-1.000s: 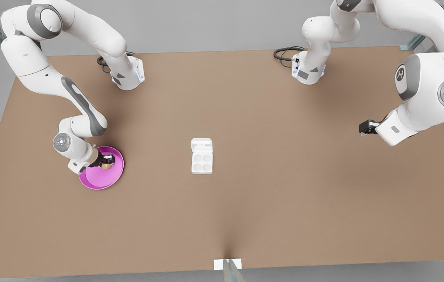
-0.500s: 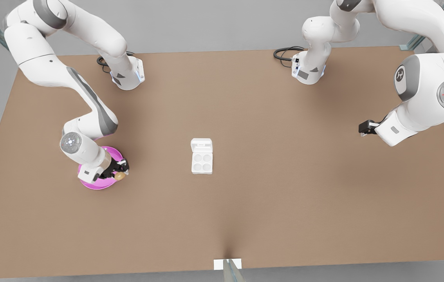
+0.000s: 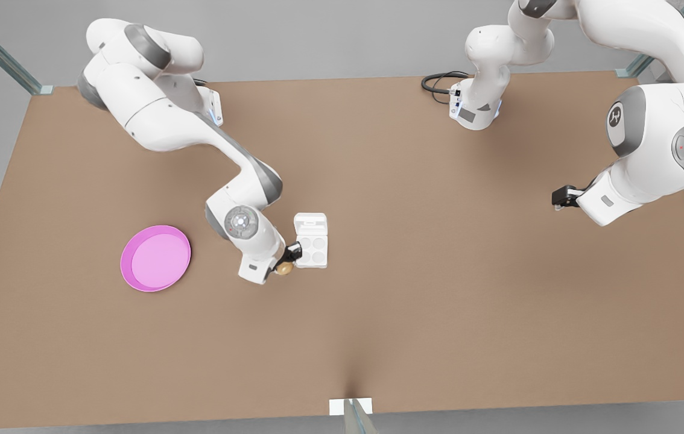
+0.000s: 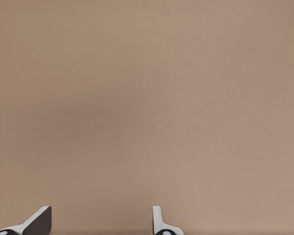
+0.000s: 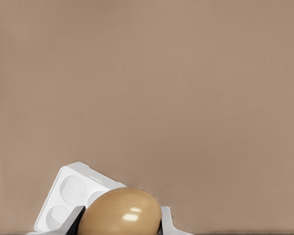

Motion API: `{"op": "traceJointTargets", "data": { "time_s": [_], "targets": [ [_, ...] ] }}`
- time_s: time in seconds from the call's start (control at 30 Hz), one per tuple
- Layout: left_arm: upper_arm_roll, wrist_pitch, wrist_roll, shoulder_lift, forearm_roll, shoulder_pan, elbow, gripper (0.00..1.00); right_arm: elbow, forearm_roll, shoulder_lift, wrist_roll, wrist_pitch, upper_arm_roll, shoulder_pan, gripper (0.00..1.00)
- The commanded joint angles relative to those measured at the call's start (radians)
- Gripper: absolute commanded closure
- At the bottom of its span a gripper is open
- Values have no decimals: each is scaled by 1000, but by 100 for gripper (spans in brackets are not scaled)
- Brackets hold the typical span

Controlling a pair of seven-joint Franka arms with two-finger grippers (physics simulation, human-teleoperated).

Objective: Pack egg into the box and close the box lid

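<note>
A tan-brown egg (image 3: 284,268) hangs between the fingers of my right gripper (image 3: 287,264), which is shut on it. It hovers just off the near-left corner of the white box (image 3: 312,251), seen from the front view. The box's four cups are bare, and the box lid (image 3: 310,223) lies open and flat behind them. In the right wrist view the egg (image 5: 121,213) sits in my right gripper (image 5: 120,221), with the box (image 5: 68,196) beyond it. My left gripper (image 3: 561,198) waits at the front view's right, open over bare table (image 4: 100,223).
A round pink plate (image 3: 155,258) lies on the brown table (image 3: 438,301) at the front view's left, with nothing on it. Both arm bases and a black cable (image 3: 438,81) stand along the far edge.
My right gripper has lifted the egg off the pink plate and carried it toward the front view's right, up to the box. The left arm has not moved.
</note>
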Motion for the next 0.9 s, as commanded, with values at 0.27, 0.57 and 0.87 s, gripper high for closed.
{"op": "traceJointTargets", "data": {
  "time_s": [0.27, 0.57, 0.87],
  "targets": [
    [0, 1, 0, 2, 1, 0, 0, 0, -124, -36, -5, 742, 30, -2, 77, 61],
    [1, 0, -2, 2, -1, 0, -6, 0, -190, -84, -5, 844, 108, -2, 105, 58],
    [0, 0, -2, 2, 0, 0, -7, 0, 36, -165, -10, 661, 87, 53, 125, 0]
  ]
}}
